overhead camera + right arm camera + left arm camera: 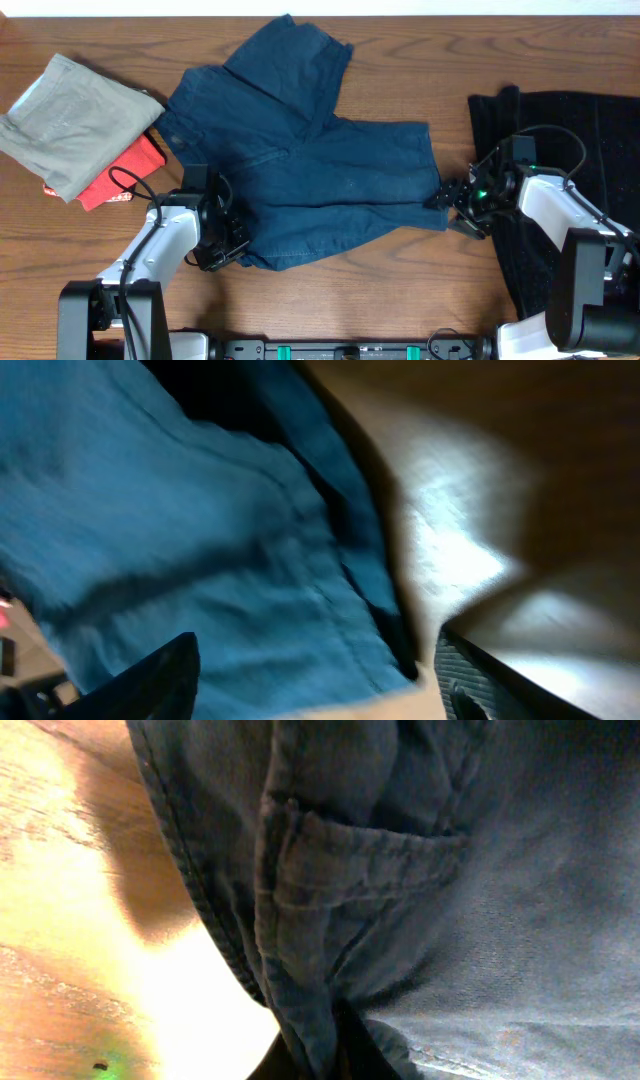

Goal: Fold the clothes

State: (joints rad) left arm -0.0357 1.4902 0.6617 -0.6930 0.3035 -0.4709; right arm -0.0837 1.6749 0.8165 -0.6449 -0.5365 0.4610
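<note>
The dark navy trousers (330,170) lie spread on the wooden table, one leg toward the back and one toward the right. My left gripper (228,243) is at their front left corner. In the left wrist view, seamed navy cloth (450,920) covers the middle and right and a fold is pinched between the dark fingers (330,1065) at the bottom edge. My right gripper (452,205) is at the right leg's hem. In the right wrist view its fingers (320,680) are wide apart, with the blue hem (200,540) between them.
A folded grey-khaki garment (75,120) lies on a red one (125,175) at the far left. A black sparkly cloth (570,130) covers the right side under the right arm. Bare wood (400,290) runs along the front.
</note>
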